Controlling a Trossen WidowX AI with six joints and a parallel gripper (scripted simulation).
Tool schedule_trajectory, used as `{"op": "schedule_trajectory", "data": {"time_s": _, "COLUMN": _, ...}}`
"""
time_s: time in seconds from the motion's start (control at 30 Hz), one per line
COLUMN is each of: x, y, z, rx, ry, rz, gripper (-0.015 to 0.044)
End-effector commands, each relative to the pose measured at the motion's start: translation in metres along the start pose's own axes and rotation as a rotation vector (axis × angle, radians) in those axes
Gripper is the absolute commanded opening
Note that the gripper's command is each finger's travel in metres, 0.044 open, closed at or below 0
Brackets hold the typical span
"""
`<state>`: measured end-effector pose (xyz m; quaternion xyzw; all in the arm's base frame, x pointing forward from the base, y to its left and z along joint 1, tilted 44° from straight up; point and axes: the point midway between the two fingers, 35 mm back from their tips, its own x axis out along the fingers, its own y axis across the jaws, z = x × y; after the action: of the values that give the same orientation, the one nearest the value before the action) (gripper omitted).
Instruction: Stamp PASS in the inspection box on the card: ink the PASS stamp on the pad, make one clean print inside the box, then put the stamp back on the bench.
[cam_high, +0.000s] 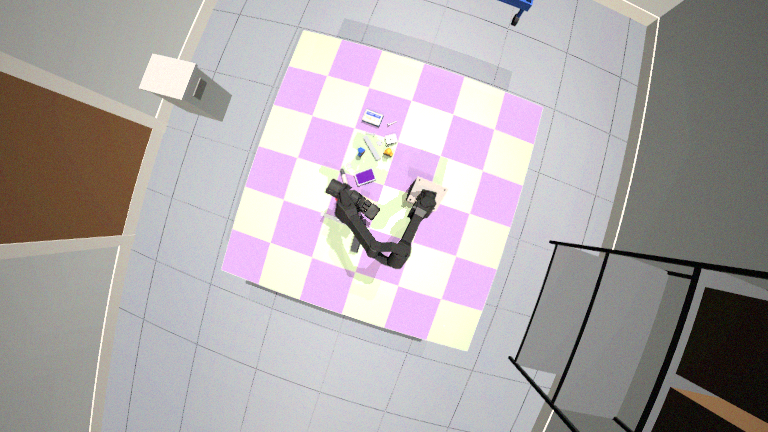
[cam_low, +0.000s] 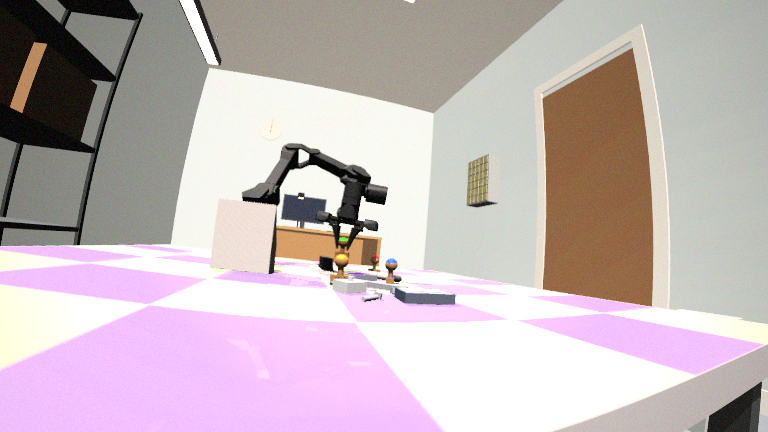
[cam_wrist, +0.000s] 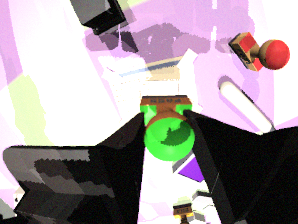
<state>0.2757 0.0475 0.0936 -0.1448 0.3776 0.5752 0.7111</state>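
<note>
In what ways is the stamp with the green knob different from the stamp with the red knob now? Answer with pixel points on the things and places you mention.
The green-knobbed stamp (cam_low: 343, 248) (cam_wrist: 169, 137) is gripped between the fingers of the gripper (cam_high: 366, 219) (cam_low: 342, 248) (cam_wrist: 164, 116), whereas the red-knobbed stamp (cam_low: 374, 262) (cam_wrist: 275, 54) is not held. The green-knobbed stamp has green patches on its brown block; the red-knobbed stamp has red ones. Both have a round knob on top.

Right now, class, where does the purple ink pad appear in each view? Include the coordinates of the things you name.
Top: purple ink pad (cam_high: 365, 176) (cam_low: 365, 277) (cam_wrist: 192, 171), just above and left of centre.
Exterior: below centre, slightly left, seen edge-on.
Wrist: lower right of centre, partly hidden.
Shared landmark: orange-knobbed stamp (cam_high: 388, 153) (cam_low: 341, 261) (cam_wrist: 183, 211).
</note>
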Motion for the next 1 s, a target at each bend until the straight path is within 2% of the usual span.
{"op": "schedule_trajectory", "data": {"time_s": 0.0, "x": 0.004, "y": 0.001, "z": 0.0, "rx": 0.006, "ry": -0.005, "rz": 0.004, "gripper": 0.0}}
{"op": "schedule_trajectory", "data": {"time_s": 0.97, "x": 0.023, "y": 0.0, "z": 0.0, "rx": 0.006, "ry": -0.011, "rz": 0.004, "gripper": 0.0}}
